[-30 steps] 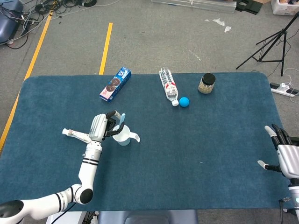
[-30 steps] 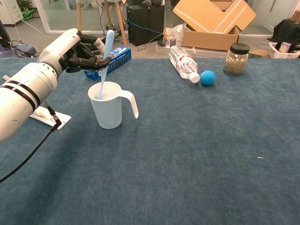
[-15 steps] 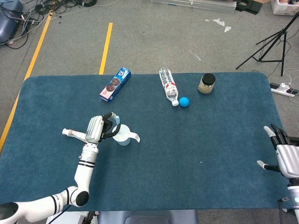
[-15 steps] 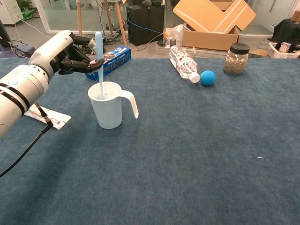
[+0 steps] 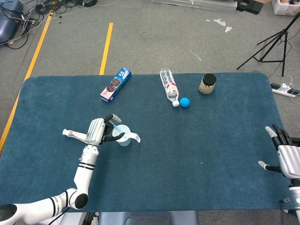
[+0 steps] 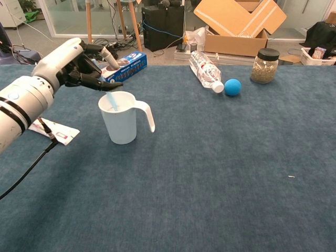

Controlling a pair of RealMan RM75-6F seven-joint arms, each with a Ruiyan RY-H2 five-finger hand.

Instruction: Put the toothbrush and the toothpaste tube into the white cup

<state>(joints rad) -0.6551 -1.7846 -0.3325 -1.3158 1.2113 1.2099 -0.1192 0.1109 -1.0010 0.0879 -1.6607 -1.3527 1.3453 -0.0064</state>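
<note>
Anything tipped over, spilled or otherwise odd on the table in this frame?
The water bottle lies on its side at the far edge, beside the blue ball; nothing has spilled. The cup stands upright with the toothbrush leaning inside. The toothpaste tube lies flat, left of the cup.

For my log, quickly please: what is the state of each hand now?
Left hand: open, holding nothing, above the white cup.
Right hand: open, holding nothing.
</note>
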